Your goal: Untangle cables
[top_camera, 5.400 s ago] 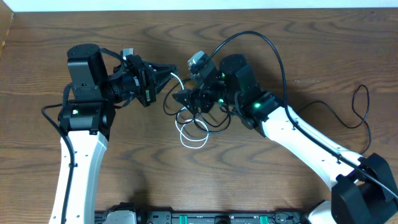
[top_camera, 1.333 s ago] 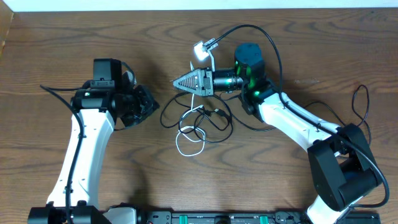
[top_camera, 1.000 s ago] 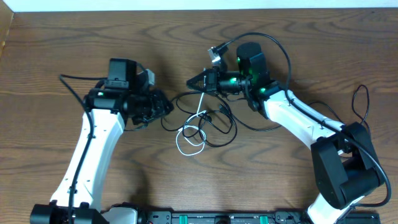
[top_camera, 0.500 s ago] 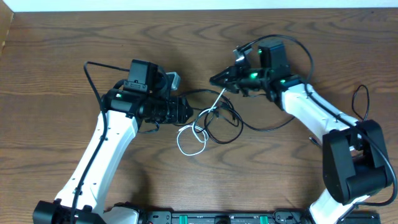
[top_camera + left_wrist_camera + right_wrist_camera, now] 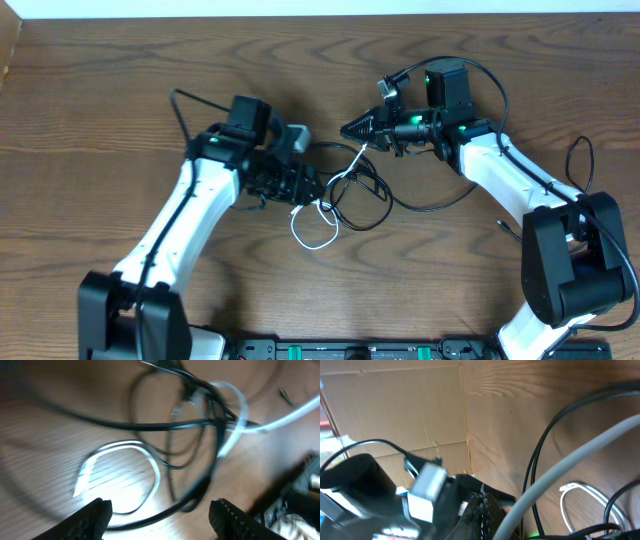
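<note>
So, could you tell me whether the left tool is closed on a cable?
No, the left tool stands wide open, with the cables lying loose beyond it.

Heavy motion blur across the black cables (image 5: pixel 150 424) and white cable (image 5: pixel 125 444) in the left wrist view

Thin black cables (image 5: pixel 150 424) – tangled, overlapping loops, shorter white cable (image 5: pixel 125 443) looped thru them
</note>
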You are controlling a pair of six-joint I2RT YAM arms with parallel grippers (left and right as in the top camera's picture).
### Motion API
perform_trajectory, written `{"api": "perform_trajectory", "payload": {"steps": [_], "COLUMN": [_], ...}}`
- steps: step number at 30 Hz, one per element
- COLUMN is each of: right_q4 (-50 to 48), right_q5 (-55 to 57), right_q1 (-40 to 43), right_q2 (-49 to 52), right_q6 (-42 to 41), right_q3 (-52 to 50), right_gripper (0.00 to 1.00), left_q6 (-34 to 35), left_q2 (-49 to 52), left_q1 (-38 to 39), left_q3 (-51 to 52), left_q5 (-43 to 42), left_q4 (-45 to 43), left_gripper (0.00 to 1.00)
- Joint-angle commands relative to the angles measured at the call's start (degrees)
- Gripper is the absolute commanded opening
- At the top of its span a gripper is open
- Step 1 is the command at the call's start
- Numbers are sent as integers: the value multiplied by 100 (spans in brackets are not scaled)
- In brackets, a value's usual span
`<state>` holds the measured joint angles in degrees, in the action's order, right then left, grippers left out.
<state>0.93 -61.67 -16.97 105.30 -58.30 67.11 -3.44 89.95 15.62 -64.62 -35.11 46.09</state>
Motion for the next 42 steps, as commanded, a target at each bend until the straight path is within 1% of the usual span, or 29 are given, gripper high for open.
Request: {"api": "perform_trajectory", "payload": {"steps": [1,5,9,15,18,22,28,29,31,36,42], "right_q4": [201,592,885,914,911,914,918,918,920,920,1080], "right_q5": [103,306,415,289,188,-7,-505,-584,-713,-953,-1008], "right_q1": [94,136,162,190,273,439,848,927,1082,1443,1768], "right_q2": [2,2,2,2,2,2,2,2,2,2,2], "right_q6": [-251,-79,136,138,140,238,520,525,525,538,809], "right_q3": [48,48,48,48,48,48,48,48,48,48,48], "right_gripper": [1,1,1,1,1,1,1,1,1,1,1], "left_q6": [-986,-1226,-1217,-1211,-1213,-1213,-894,-841,-828,-828,-828], "left_q2": [201,243,247,254,254,254,254,254,256,256,256], "left_q1": [251,461,702,922,920,920,920,920,920,920,920], "left_q3": [66,66,66,66,66,66,66,66,66,66,66], "left_q5": [-678,-673,-592,20,26,28,570,619,627,627,629], "left_q4": [-15,-118,-411,-527,-527,-525,-529,-531,-527,-529,-527], "left_gripper": [68,69,69,68,68,41,19,11,8,8,8]}}
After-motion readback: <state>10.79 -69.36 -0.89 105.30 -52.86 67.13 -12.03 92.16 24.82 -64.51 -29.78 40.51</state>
